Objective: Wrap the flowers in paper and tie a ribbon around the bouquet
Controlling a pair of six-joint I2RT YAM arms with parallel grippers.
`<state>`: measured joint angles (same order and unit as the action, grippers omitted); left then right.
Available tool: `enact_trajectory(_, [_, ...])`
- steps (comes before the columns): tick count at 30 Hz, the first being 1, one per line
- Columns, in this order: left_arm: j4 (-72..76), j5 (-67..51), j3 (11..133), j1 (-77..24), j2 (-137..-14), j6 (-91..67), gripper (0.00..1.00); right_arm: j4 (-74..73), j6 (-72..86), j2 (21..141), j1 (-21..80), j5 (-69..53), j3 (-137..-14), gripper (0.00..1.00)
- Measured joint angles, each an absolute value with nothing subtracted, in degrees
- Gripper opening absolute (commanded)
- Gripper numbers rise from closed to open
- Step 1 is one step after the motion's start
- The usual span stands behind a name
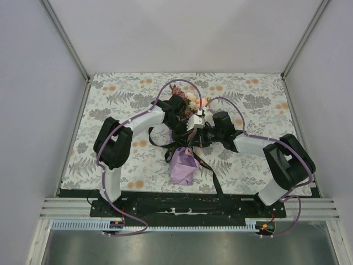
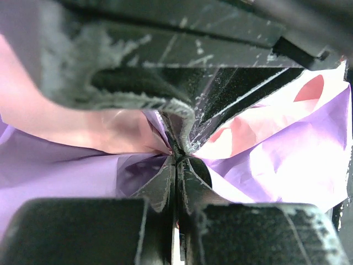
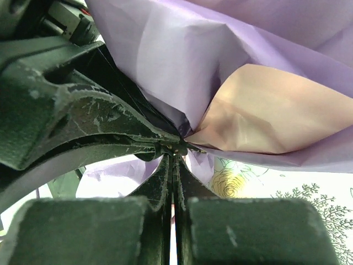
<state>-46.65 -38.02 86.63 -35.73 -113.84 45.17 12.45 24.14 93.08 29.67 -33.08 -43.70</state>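
Left claw and right claw meet nose to nose at the bouquet, pinching its waist mid-worktop. Both are squeezed shut, probably cinching the ribbon, though what they nip is hidden. The flowers point away.

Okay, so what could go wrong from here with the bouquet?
The left gripper and right gripper are both shut at the gathered waist of the thin paper; pulling apart could tear it. The ribbon trails in loose loops near the arms, so it might snag rather than tighten. The grippers sit almost touching and may bump.
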Motion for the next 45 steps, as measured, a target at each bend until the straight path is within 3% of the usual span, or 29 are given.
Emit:
enact_trajectory(2, [-46.6, -38.2, 86.6, -35.7, -113.8, 45.2, 0.02, 12.5, 24.1, 93.0, 29.7, -33.1, -43.6, 0.22])
enact_trajectory(5, [-46.6, -38.2, 86.5, -35.2, -113.7, 45.6, 0.02, 12.0, 23.6, 92.8, 29.6, -33.1, -43.6, 0.36])
enact_trajectory(9, [-46.5, -38.7, 85.7, -34.8, -112.4, 46.5, 0.02, 8.6, 20.6, 90.4, 28.6, -35.4, -43.6, 0.43])
enact_trajectory(22, [-45.8, -39.7, 83.1, -34.5, -110.0, 51.4, 0.03, 7.0, 14.7, 92.8, 26.1, -41.2, -47.6, 0.42])
enact_trajectory(28, [-45.6, -39.7, 82.0, -34.5, -109.8, 52.8, 0.11, 7.7, 14.1, 96.0, 26.1, -43.5, -49.9, 0.16])
enact_trajectory(30, [-45.3, -39.7, 81.7, -34.5, -109.7, 52.9, 0.17, 7.7, 13.9, 96.7, 26.2, -44.1, -50.1, 0.13])
enact_trajectory(38, [-44.8, -39.4, 81.1, -34.5, -109.7, 53.0, 0.35, 6.2, 12.0, 97.1, 26.8, -45.1, -49.9, 0.17])
enact_trajectory(45, [-44.5, -39.2, 81.1, -34.5, -109.7, 53.0, 0.35, 3.9, 9.0, 95.5, 27.5, -45.2, -48.1, 0.20])
